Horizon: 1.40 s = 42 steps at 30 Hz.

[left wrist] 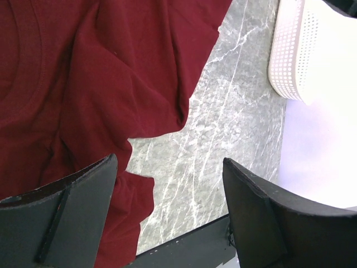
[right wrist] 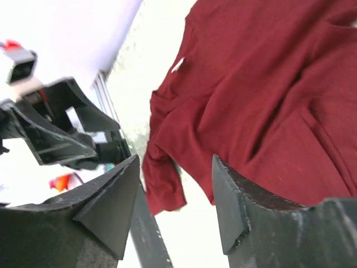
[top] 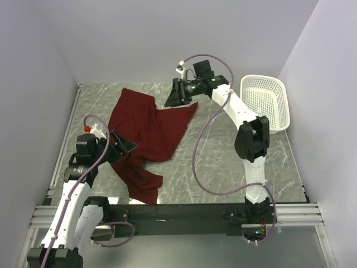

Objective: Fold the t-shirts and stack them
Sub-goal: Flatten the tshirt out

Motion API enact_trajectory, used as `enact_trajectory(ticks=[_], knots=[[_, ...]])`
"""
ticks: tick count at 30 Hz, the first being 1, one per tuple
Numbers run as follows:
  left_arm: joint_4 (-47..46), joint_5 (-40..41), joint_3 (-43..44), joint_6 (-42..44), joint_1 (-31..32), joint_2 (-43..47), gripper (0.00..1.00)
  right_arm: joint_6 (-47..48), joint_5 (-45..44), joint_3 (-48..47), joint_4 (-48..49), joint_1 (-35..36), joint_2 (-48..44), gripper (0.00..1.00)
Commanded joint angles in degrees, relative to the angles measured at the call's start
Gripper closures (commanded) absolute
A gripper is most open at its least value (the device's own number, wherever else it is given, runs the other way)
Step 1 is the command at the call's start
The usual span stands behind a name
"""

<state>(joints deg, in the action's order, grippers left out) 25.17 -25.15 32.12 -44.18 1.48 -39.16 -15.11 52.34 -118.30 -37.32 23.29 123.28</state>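
From above, the red shirt (top: 148, 131) lies on the gray table (top: 223, 151), on the left half. It is bunched up, not flat. Its long way runs from the far left down to the near edge, a bit slanted. One pointy corner sticks out to the far right.

The left gripper (top: 125, 146) sits at the shirt's left edge, about halfway along it. The right gripper (top: 172, 99) is at the far side, just beside the pointy corner. A white basket (top: 268, 100) stands well apart on the right.

In the left wrist view, the left gripper (left wrist: 169, 167) is wide open and holds nothing. The shirt (left wrist: 100, 72) fills the left and top of this view. It lies below the gripper and reaches under the left finger (left wrist: 72, 206). Bare table (left wrist: 234, 111) shows under the gap and the other finger. The basket (left wrist: 290, 56) is in the top right corner.

In the right wrist view, the right gripper (right wrist: 174, 167) has its fingers apart, with nothing between them. The shirt (right wrist: 262, 84) lies past the fingers, spread over the right and top of this view. A sleeve hangs down toward the gap. I cannot tell if a finger touches the cloth. The left arm (right wrist: 56, 128) shows on the left side, blurry.
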Motion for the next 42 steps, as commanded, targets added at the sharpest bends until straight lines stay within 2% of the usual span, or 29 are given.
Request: enact_trajectory(ticks=[1, 3, 4, 7, 9, 15, 18, 22, 31, 37, 41, 42], knots=[[-1.26, 0.28, 1.46, 0.24, 0.02, 0.48, 0.18, 3.91, -4.76, -0.71, -4.58, 1.06, 1.7, 0.38], [-2.05, -0.16, 0.93, 0.24, 0.11, 0.14, 0.18, 6.57, -8.72, 7.76, -2.42, -1.05, -2.84, 0.38], [-2.31, -0.25, 0.75, 0.24, 0.11, -0.13, 0.18, 11.9, -9.87, 10.69, -0.32, -1.57, -4.53, 0.38], [-2.93, -1.13, 0.66, 0.59, 0.02, -1.36, 0.18, 25.08, -11.72, 19.3, -2.04, -1.84, -9.81, 0.41], [-3.11, -1.4, 0.93, 1.03, 0.02, -2.06, 0.18, 25.92, -15.32, 22.48, -2.32, -1.41, -10.17, 0.41], [-3.64, -2.54, 0.93, 0.59, 0.02, -1.89, 0.19, 21.53, -26.05, 20.75, -0.83, -1.23, -3.68, 0.41], [-3.37, -2.36, 0.31, 0.24, 0.02, -0.84, 0.18, 20.92, -26.41, 15.06, -0.82, -1.14, 0.88, 0.41], [-3.02, -2.36, -0.48, 0.06, 0.02, -0.13, 0.18, 21.26, -23.69, 7.48, -5.56, -1.23, 7.05, 0.42], [-3.28, -2.98, -0.65, 0.59, 0.02, -1.01, 0.18, 21.79, -19.29, 4.66, -7.59, -1.14, 11.01, 0.47], [-3.81, -3.15, -1.18, 0.33, 0.02, -0.48, 0.18, 23.02, -18.59, 10.8, -5.75, -1.14, 7.15, 0.58], [-3.99, -3.24, -1.18, 0.32, 0.02, -0.66, 0.18, 23.55, -17.62, 13.27, -5.48, -1.14, 5.74, 0.78], [-3.81, -3.24, -1.09, 0.41, 0.02, -0.66, 0.18, 23.64, -17.62, 13.27, -5.74, -1.14, 5.57, 0.8]])
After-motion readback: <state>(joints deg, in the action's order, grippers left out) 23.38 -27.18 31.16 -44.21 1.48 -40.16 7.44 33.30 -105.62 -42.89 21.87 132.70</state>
